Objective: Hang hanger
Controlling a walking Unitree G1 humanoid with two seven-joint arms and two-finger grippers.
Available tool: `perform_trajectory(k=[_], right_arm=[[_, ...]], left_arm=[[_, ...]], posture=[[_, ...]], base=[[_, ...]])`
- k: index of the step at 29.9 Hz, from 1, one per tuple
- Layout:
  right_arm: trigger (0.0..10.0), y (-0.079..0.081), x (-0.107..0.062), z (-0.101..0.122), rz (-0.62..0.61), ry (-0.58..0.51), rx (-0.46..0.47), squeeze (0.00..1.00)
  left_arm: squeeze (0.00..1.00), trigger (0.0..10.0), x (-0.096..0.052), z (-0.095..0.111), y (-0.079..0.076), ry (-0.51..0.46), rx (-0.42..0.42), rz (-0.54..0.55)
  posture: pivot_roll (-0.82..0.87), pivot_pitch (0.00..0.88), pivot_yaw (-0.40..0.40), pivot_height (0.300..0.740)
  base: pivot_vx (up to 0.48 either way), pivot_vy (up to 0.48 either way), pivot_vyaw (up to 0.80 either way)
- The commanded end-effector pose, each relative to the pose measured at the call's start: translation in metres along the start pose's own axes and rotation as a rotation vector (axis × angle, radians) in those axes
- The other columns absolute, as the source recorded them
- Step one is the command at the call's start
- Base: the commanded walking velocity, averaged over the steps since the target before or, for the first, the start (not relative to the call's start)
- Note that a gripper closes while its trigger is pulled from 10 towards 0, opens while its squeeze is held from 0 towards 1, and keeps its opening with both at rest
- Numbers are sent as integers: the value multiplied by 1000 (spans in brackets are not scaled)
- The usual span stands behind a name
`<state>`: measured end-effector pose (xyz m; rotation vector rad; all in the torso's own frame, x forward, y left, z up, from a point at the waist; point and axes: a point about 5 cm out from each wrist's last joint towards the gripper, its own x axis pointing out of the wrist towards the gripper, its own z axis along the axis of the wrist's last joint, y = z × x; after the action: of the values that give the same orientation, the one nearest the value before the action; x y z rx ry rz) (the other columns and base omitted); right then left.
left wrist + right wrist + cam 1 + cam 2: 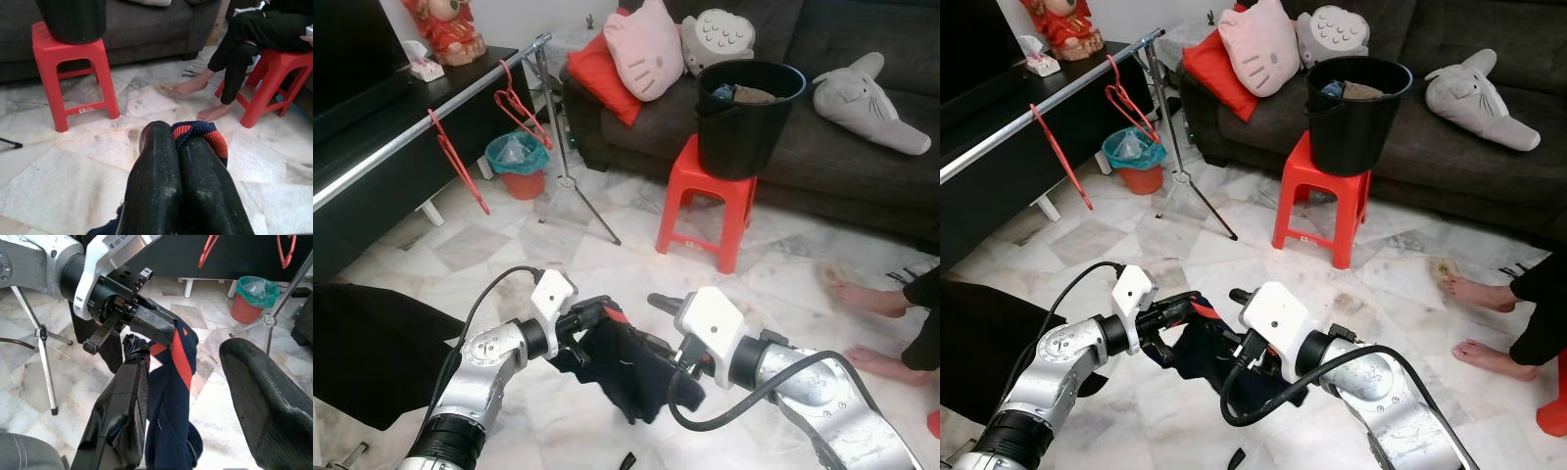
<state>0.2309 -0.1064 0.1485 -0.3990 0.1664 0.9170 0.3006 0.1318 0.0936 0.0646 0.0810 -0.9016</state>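
Navy cloth (631,377) hangs limp, pinched by left tool (599,315); right tool (195,401) spread.

navy garment (631,377) lower part hidden behind the right gripper (195,396), its shape unclear, seated person (254,44) beyond the left gripper (178,147) cut off above the knees

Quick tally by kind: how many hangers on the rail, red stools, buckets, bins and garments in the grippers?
Red hangers on the rail: 2
Red stools: 2
Black bucket: 1
Orange bin: 1
Navy garment held: 1
Total: 7
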Motion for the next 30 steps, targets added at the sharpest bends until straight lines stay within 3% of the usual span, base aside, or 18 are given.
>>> perform_trajectory(k=[1,11,19,30], right_arm=[[10000,-1,-1,1,-6,-6,0,0],[10000,0,0,0,-21,-12,9,0],[10000,-19,-4,-5,-256,-34,75,0],[10000,-23,0,-13,-325,-53,129,0]], left_arm=[[0,10000,1,7,5,-33,25,35],[0,10000,7,15,4,-76,36,53],[0,10000,7,22,6,-120,40,89],[0,10000,11,32,-1,-178,53,93]], posture=[[-73,75,77,740],[-73,47,85,740],[-74,24,88,740],[-67,26,86,740]], base=[[0,0,0],[0,0,0],[0,0,0],[0,0,0]])
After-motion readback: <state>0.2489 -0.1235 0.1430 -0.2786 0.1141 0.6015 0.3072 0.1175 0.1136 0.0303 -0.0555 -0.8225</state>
